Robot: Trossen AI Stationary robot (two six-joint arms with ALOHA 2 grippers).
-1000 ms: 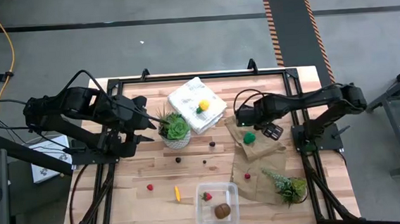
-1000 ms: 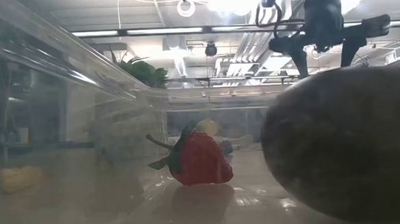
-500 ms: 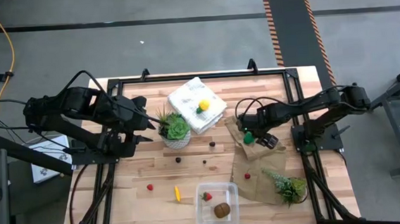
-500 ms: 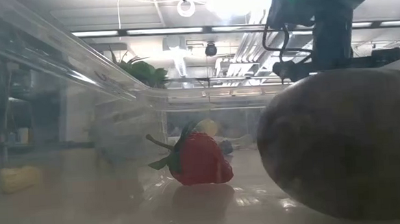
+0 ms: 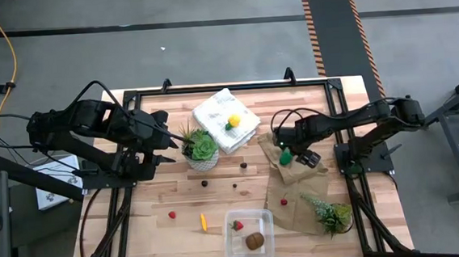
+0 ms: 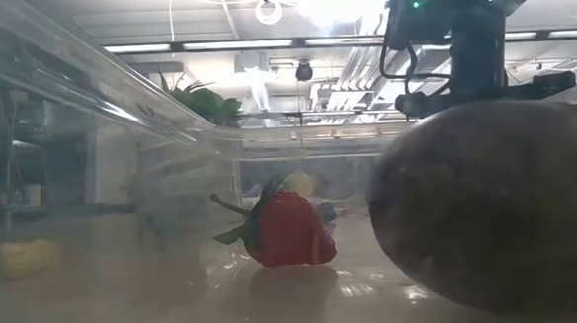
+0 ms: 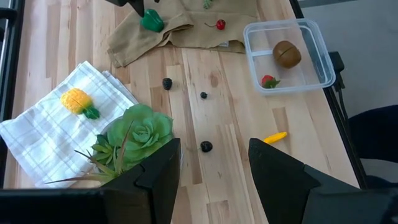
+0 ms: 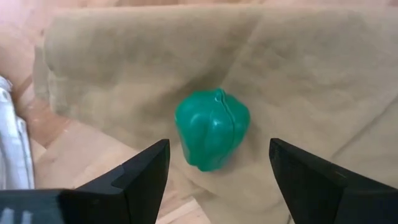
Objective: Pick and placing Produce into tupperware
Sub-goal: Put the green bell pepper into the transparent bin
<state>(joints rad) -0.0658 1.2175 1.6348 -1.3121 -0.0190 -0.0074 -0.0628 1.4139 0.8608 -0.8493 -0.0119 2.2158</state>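
My right gripper (image 5: pixel 290 156) hovers open just over the green produce piece (image 8: pixel 212 137), which lies on the brown paper bag (image 5: pixel 299 190); its fingers (image 8: pixel 138 174) stand on either side of the piece, apart from it. The clear tupperware (image 5: pixel 261 216) sits at the table's near edge and holds a red strawberry (image 6: pixel 287 231) and a brown kiwi ball (image 6: pixel 489 210). A yellow toy pineapple (image 5: pixel 233 122) rests on the white cloth (image 5: pixel 216 111). An orange stick (image 5: pixel 203 221), red berries (image 5: pixel 171 214) and dark berries (image 5: pixel 204 182) lie on the wood. My left gripper (image 7: pixel 214 155) waits open at the left, beside a potted succulent (image 5: pixel 201 147).
A second succulent (image 5: pixel 330 213) stands on the bag's near right part, and one more red berry (image 5: pixel 283 202) lies on the bag. A black frame (image 5: pixel 130 95) borders the wooden table. Bare wood lies between the left succulent and the tupperware.
My right gripper has moved almost straight down, to just over the green piece, staying open. The produce and the tupperware have stayed where they were.
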